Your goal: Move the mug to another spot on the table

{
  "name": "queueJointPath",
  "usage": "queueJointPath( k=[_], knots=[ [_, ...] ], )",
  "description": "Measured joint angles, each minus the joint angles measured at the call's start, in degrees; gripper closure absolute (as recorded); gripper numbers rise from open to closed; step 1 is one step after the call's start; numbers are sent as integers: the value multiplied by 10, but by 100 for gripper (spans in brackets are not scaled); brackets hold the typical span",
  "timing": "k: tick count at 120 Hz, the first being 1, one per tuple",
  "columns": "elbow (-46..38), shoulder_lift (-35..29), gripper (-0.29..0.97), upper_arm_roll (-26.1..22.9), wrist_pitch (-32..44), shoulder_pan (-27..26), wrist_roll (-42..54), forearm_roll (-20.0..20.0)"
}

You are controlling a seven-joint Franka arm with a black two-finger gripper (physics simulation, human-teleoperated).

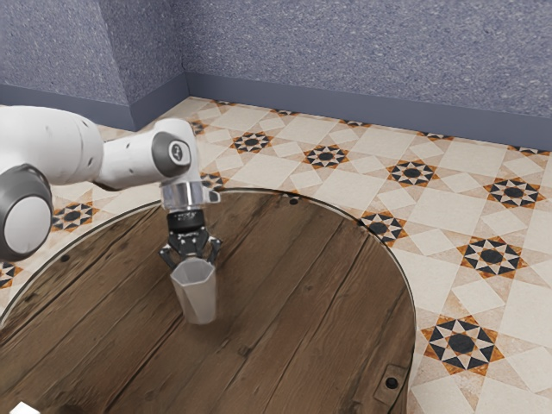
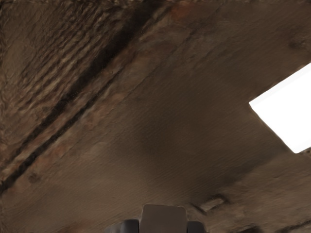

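Observation:
A pale grey faceted mug (image 1: 197,297) is held upright just above the round dark wooden table (image 1: 310,293), left of its middle in the exterior view. My gripper (image 1: 190,255) comes straight down onto the mug's rim, with a finger at either side of the rim's top. In the wrist view a grey piece of the mug (image 2: 163,217) sits right under my hand, with a dark finger (image 2: 124,226) pressed against each side of it. The gripper is shut on the mug. The mug's base is off the wood.
The table's glass-edged rim (image 1: 392,259) curves round on the exterior view's right, with patterned floor tiles beyond. A white object (image 1: 19,407) lies at the table's near-left edge, and a white patch (image 2: 286,111) shows in the wrist view. Bare wood lies to the mug's right.

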Motion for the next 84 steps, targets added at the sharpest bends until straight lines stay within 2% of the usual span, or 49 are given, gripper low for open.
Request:
queueJointPath(
  k=[29, 59, 84],
  knots=[
    [-49, -20, 76, 18, 24, 2, 8, -2],
    [37, 44, 77, 16, 28, 19, 14, -3],
    [50, 59, 76, 16, 27, 22, 18, 0]
  ],
)
